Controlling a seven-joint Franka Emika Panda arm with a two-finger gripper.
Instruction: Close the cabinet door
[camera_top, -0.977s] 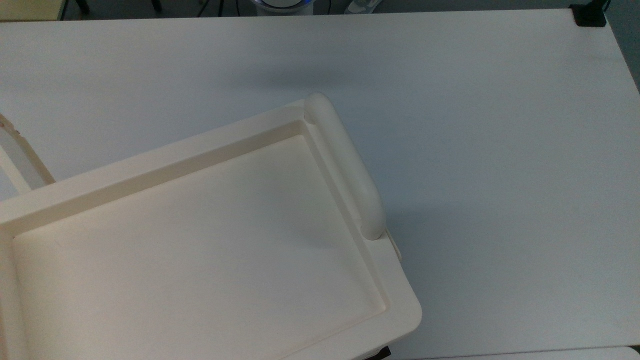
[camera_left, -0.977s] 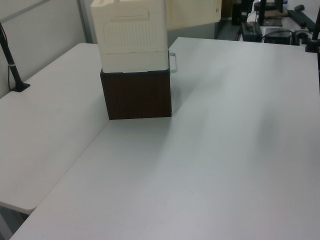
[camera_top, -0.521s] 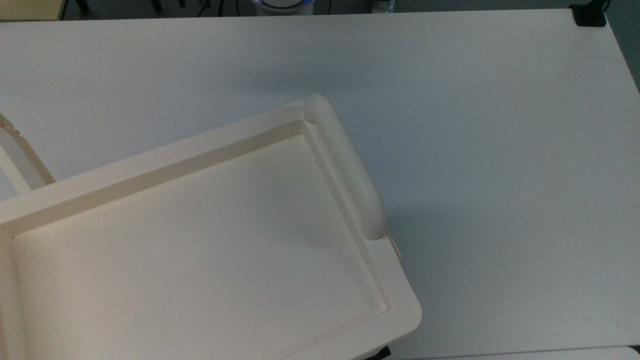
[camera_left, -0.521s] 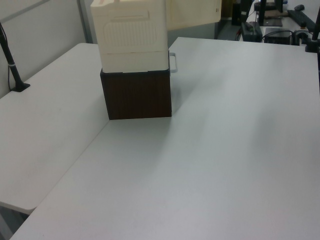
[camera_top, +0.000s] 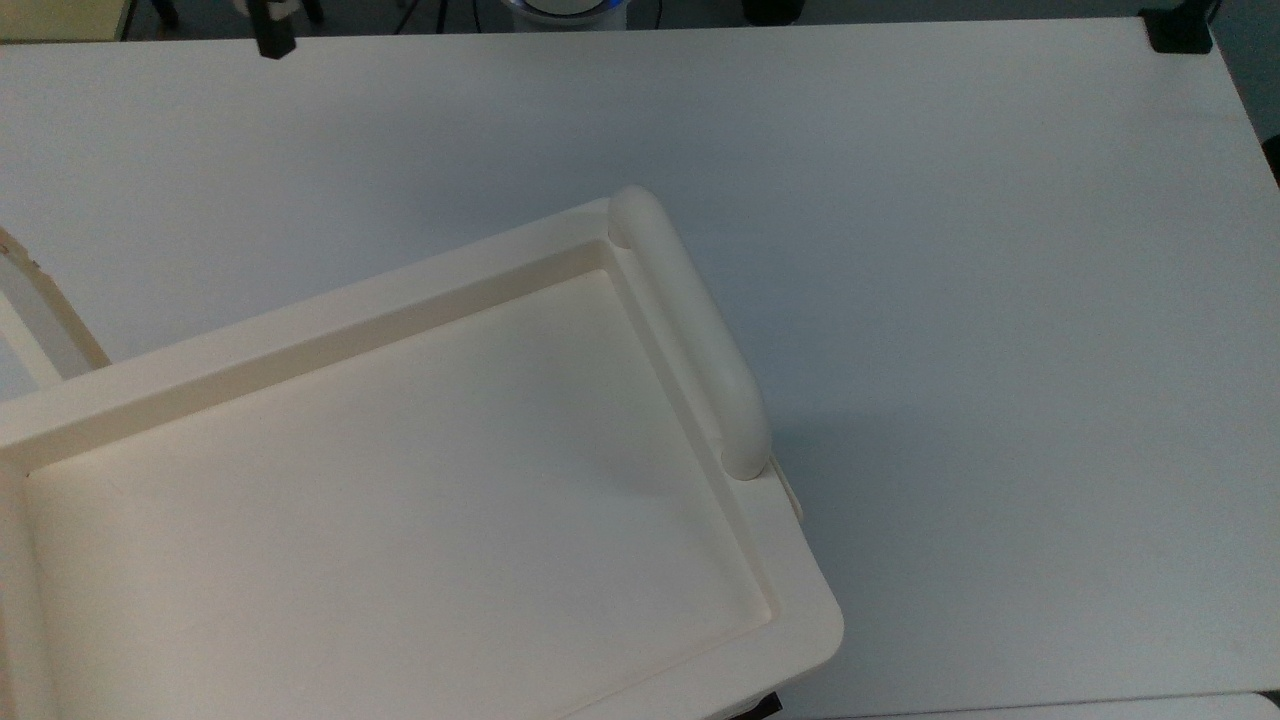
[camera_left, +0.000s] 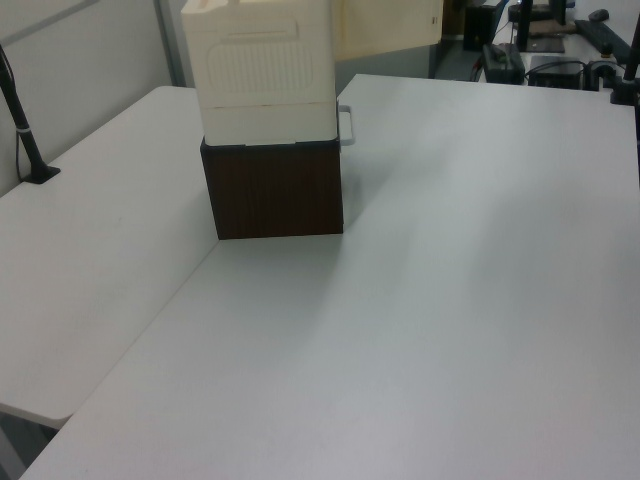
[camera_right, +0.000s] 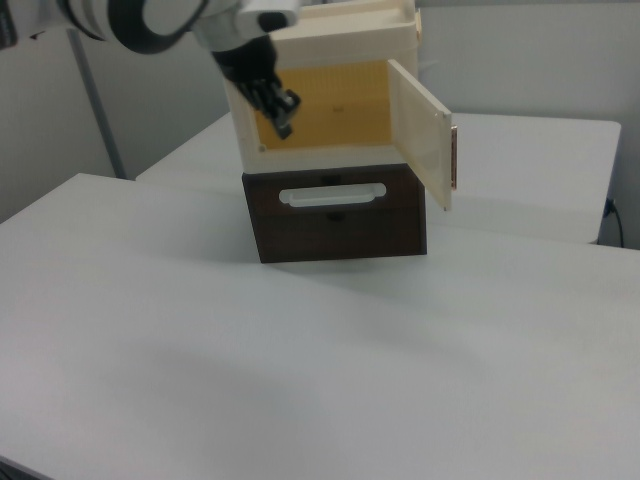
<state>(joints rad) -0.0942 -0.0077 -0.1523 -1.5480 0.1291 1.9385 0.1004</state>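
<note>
We're at the approach step, door not yet touched. In the right view our gripper (camera_right: 280, 108) hangs in front of the cabinet (camera_right: 330, 100), up near the open mouth's far side from the hinge; whether the fingers are spread or pressed together we cannot tell, and nothing looks pinched. The cabinet door (camera_right: 420, 130) stands swung out, well apart from the gripper, off toward the right view's right and somewhat nearer the camera, hinged on that edge of the opening. The cabinet sits on a dark brown box (camera_right: 335, 210) behind the gripper and lower, on the white table (camera_right: 300, 380). In the top view a dark tip of the gripper (camera_top: 272, 38) shows at the upper edge, w/ the door's edge (camera_top: 40, 315) lower down & to the top view's left. Next, we judge: bring the gripper round to the door's outer face, beyond its free edge, then push it back toward the opening along the hinge arc. Risk: shoving the whole stack instead of turning the door.
</note>
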